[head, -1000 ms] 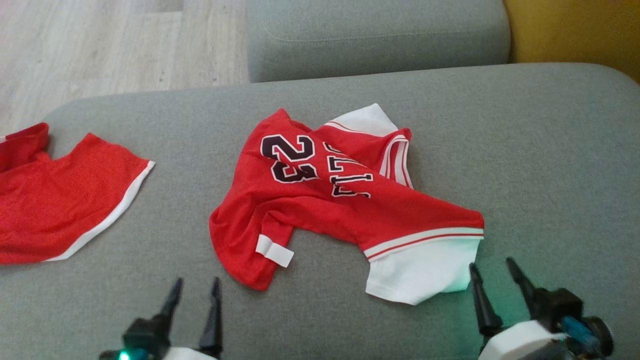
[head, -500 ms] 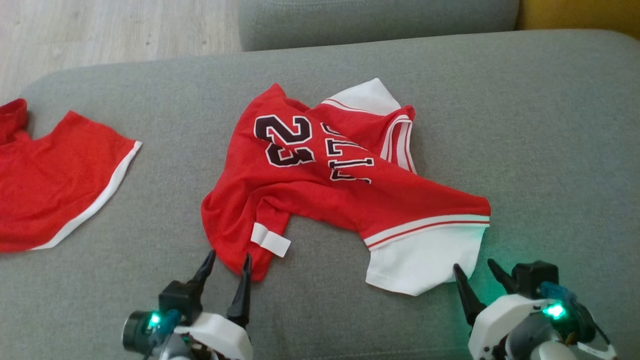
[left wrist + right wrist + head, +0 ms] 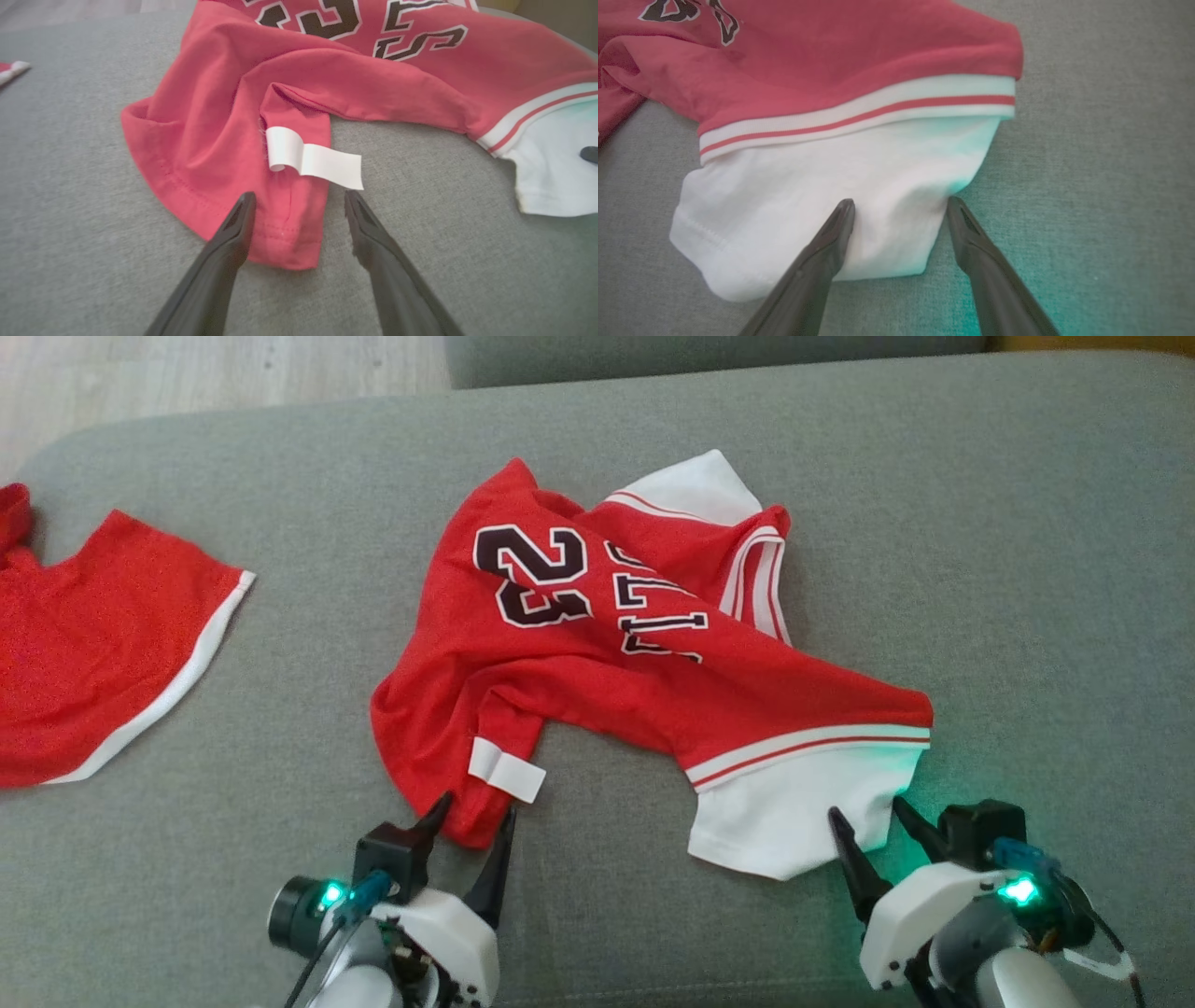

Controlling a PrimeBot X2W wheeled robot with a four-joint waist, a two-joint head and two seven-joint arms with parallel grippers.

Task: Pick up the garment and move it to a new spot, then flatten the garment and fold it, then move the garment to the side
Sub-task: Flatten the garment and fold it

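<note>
The red jersey (image 3: 607, 691) (number 23) is lying crumpled on the gray sofa (image 3: 1027, 569). I am holding my left gripper (image 3: 476, 804) spread around its red corner and my right gripper (image 3: 866, 806) spread at its white end.

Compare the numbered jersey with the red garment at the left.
The jersey shows a dark 23 and lettering; the left garment shows plain red cloth. The jersey lies crumpled, with folds; the left garment lies flatter. The jersey has white sleeves with striped bands; the left garment has one white edge band. Both are red with white trim, on the grey cushion.
</note>
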